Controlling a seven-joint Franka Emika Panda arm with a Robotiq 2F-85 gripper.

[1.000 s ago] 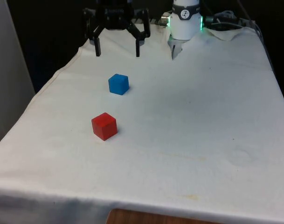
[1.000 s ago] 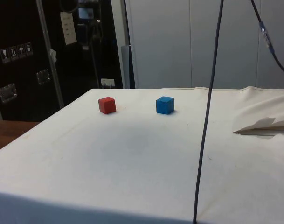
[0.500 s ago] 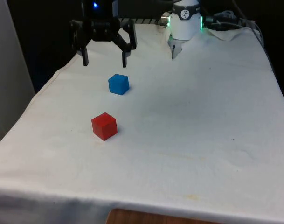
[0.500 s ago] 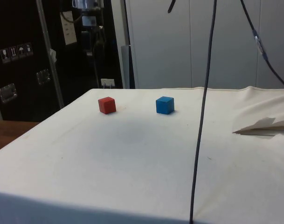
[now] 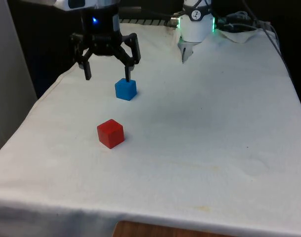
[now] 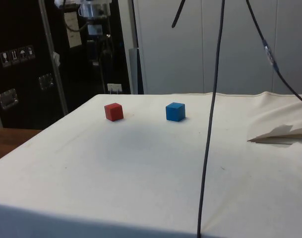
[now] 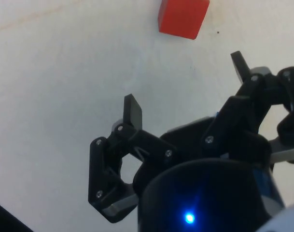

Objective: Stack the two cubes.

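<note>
My gripper [image 5: 107, 78] hangs above the table [image 5: 204, 123] with its fingers spread wide and nothing between them. In the front view one fingertip [image 5: 128, 78] overlaps the top edge of the blue cube [image 5: 125, 89]; I cannot tell from that view whether it touches the cube or only passes in front of it. The other fingertip [image 5: 87, 75] sits over bare cloth, off to the front view's left of the blue cube.

The blue cube rests flat on the cloth, behind my gripper as the front view sees it. In the side view the blue cube [image 6: 175, 111] stands alone on the table with free space around it.

The red cube [image 5: 110, 133] rests on the cloth nearer to my gripper than the blue cube, towards the near edge of the table. The two cubes are apart, not touching. In the wrist view the red cube [image 7: 183, 18] lies beyond my fingertips [image 7: 133, 110], outside the gap between them. In the side view the red cube [image 6: 113, 111] sits level with the blue cube, with bare cloth between them.
</note>
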